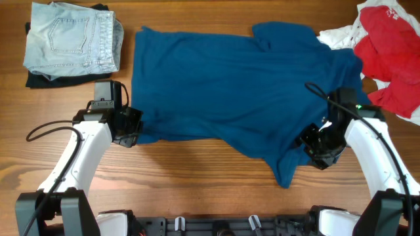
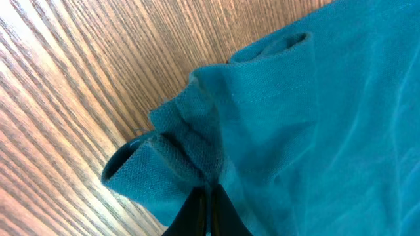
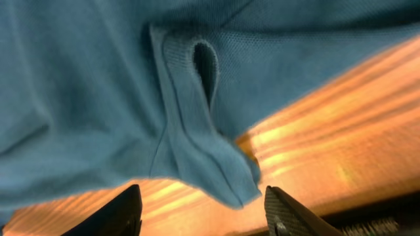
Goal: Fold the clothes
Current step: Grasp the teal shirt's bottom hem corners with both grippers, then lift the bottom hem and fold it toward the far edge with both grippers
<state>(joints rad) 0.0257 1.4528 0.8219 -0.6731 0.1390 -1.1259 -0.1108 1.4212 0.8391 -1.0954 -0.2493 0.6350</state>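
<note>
Clothes [image 1: 223, 85] — blue shirt spread flat at centre of table [image 1: 197, 177], overhead | left wrist: left gripper [image 2: 207, 193] pinched narrow on bunched hem | right wrist: right gripper [image 3: 202, 200] wide apart, cloth edge lying below its fingers — not clamped

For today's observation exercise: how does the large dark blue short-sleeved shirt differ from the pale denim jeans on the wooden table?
The dark blue shirt lies spread out and rumpled; the pale denim jeans sit folded in a compact stack. The shirt covers far more table than the jeans. The left gripper pinches the shirt's edge; no gripper touches the jeans. Both are cloth garments on the wooden table.
</note>
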